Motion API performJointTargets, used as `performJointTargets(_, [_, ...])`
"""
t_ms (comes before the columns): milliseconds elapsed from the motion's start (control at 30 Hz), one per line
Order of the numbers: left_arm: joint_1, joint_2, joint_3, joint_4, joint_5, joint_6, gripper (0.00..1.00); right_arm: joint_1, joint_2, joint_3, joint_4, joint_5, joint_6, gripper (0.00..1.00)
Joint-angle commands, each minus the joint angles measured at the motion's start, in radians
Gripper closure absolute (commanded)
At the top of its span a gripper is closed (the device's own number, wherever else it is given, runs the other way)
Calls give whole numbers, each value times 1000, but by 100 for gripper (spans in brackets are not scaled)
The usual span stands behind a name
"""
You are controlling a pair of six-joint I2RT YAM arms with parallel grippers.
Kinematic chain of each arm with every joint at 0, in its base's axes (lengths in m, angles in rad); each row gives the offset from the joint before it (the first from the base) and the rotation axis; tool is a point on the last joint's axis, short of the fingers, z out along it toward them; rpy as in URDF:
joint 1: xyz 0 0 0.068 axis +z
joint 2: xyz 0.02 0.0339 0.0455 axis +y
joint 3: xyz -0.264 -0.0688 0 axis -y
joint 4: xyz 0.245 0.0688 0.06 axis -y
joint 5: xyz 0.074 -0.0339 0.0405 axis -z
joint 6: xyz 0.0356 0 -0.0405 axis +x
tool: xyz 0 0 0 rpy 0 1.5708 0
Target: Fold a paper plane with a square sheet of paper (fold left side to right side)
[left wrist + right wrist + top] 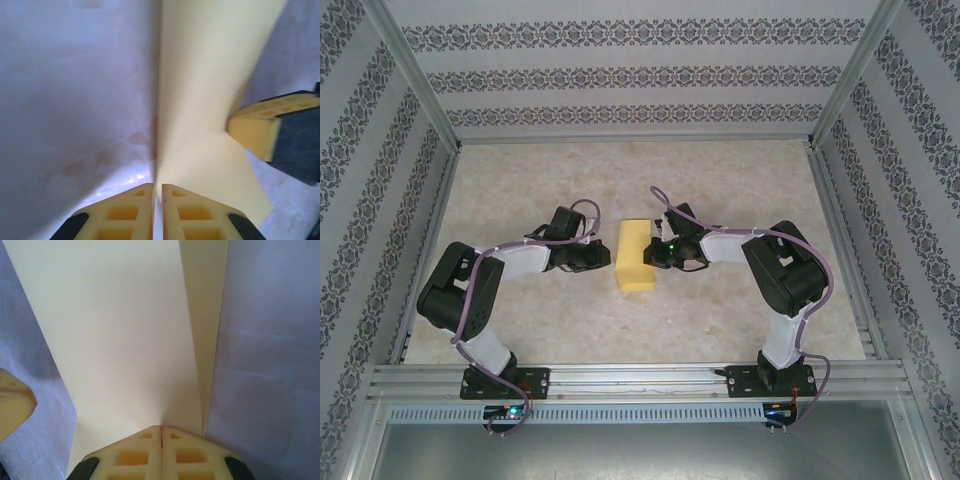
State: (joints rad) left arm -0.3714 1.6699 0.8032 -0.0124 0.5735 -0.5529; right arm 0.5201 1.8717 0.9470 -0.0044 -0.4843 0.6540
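The square sheet of paper lies at the table's middle as a pale-yellow upright rectangle, one layer folded over the other. My left gripper is at its left edge. In the left wrist view the paper runs up from my left gripper, whose jaws are shut to a thin slit on the folded edge. My right gripper is at the right edge. In the right wrist view my right gripper is shut, its tips resting on the paper near the layers' right edges.
The marbled table is walled by patterned panels at the back and both sides. A metal rail runs along the near edge by the arm bases. Each wrist view catches the opposite gripper's fingertip close by.
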Motion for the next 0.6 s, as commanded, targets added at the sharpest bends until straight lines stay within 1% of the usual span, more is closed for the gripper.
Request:
performJointTargets(0, [-27, -1, 12, 59, 74, -16, 89, 0, 29, -31, -139, 87, -20, 100])
performJointTargets(100, [-49, 38, 29, 96, 95, -34, 89, 1, 32, -31, -140, 87, -21, 100])
performJointTargets(267, [-71, 108, 55, 113, 96, -39, 90, 3, 34, -28, -141, 83, -23, 100])
performJointTargets(367, [-75, 128, 55, 115, 82, -38, 90, 4, 32, -25, -144, 81, -25, 100])
performJointTargets(567, [-75, 150, 47, 69, 45, -17, 90, 8, 20, -23, -133, 65, -33, 100])
